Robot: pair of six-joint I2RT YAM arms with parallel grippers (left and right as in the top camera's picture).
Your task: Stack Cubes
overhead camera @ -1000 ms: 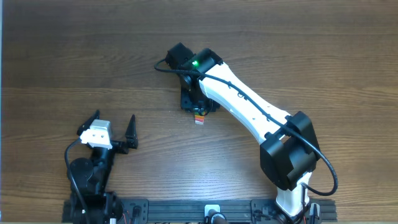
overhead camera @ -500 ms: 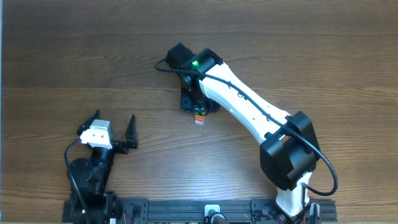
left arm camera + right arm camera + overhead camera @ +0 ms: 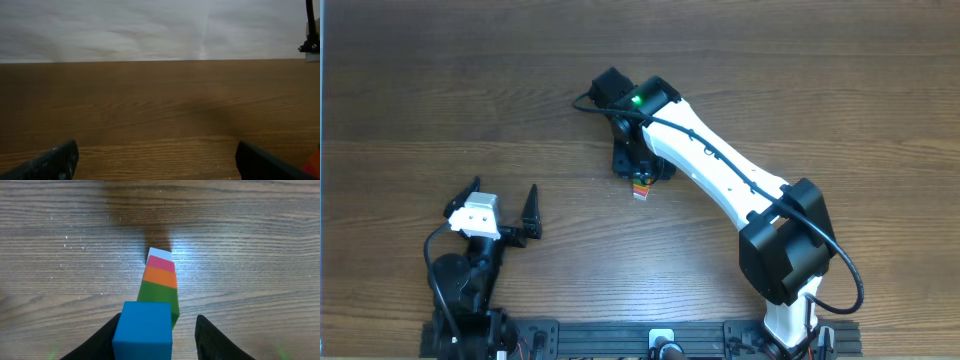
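Atop the cube stack (image 3: pixel 160 277), the blue cube (image 3: pixel 143 330) sits unclamped between the parted fingers of the right gripper (image 3: pixel 156 337); well apart, the left gripper (image 3: pixel 502 200) gapes wide, empty.

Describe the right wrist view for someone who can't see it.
A blue cube sits on top of green, orange, pink and white cubes, stacked on a wooden table. The robot's black jaws stand open, one at each side of the blue cube.
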